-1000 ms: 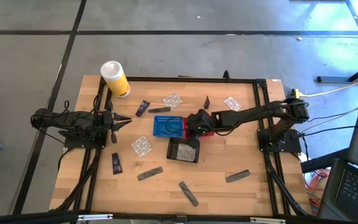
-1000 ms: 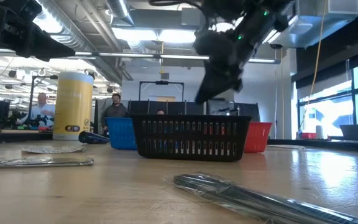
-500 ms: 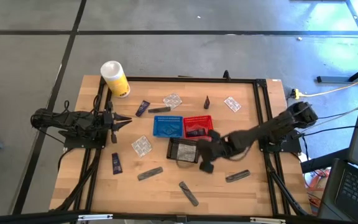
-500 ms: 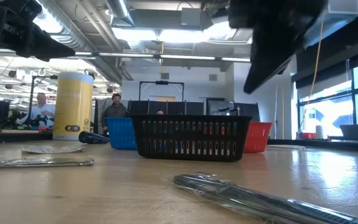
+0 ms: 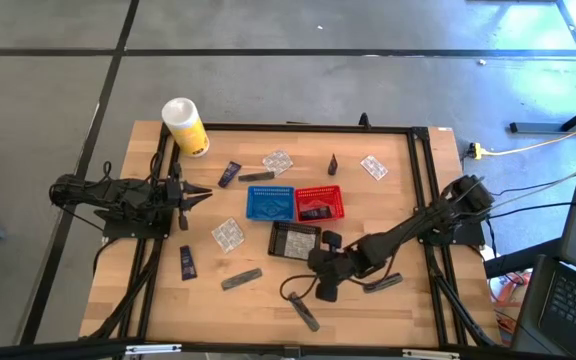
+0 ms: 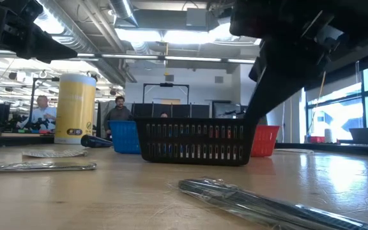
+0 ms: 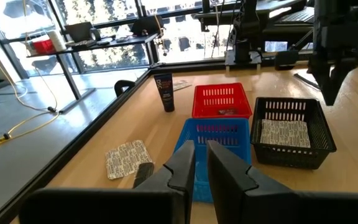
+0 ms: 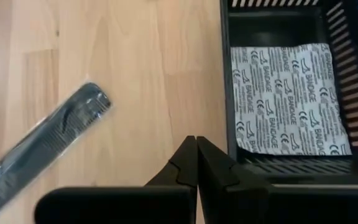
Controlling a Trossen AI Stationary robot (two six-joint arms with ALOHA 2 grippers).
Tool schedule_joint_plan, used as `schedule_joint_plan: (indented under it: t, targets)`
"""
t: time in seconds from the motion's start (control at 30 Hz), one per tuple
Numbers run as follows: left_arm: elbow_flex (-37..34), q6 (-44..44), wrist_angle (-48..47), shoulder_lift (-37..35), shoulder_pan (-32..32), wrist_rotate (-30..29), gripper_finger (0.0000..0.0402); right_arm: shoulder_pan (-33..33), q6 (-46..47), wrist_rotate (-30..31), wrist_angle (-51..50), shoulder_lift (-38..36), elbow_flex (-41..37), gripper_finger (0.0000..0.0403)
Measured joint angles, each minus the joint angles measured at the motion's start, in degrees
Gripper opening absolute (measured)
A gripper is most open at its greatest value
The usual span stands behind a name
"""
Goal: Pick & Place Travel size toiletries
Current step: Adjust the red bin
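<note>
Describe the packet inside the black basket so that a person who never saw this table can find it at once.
Find the three small baskets in the middle of the wooden table: blue basket, red basket, and black basket nearer the front edge. The bandage packet lies flat on the black basket's floor. Like similar packets lying on bare wood, it is white with repeated "BANDAGE" print, and it is the only one in this basket.

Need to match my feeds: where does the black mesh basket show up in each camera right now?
High view: black basket mid-table, below the blue basket, just up-left of the right gripper.
Low view: centre, widest basket, in front of the other two.
Left wrist view: right of centre, a bandage packet inside.
Right wrist view: upper right, same packet inside.
Shared landmark: the white bandage packet lying in it.
</note>
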Motion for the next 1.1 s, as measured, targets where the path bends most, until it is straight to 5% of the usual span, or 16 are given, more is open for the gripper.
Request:
schedule_joint_plan:
  t: [0.63, 0.9, 1.1]
  targets:
    - [0.01, -0.01, 0.00, 0.01, -0.01, -0.02, 0.0036, -0.77, 1.53, -1.28, -2.89, -1.38, 0.01, 0.0000]
    - [0.01, 0.00, 0.00, 0.01, 0.00, -0.02, 0.0038, -2.41, 15.67, 8.58, -31.40, -6.10, 0.01, 0.0000]
    - [0.02, 0.00, 0.00, 0.00, -0.02, -0.02, 0.0036, -8.30, 14.94, 7.80, -34.84, -8.67, -3.62, 0.0000]
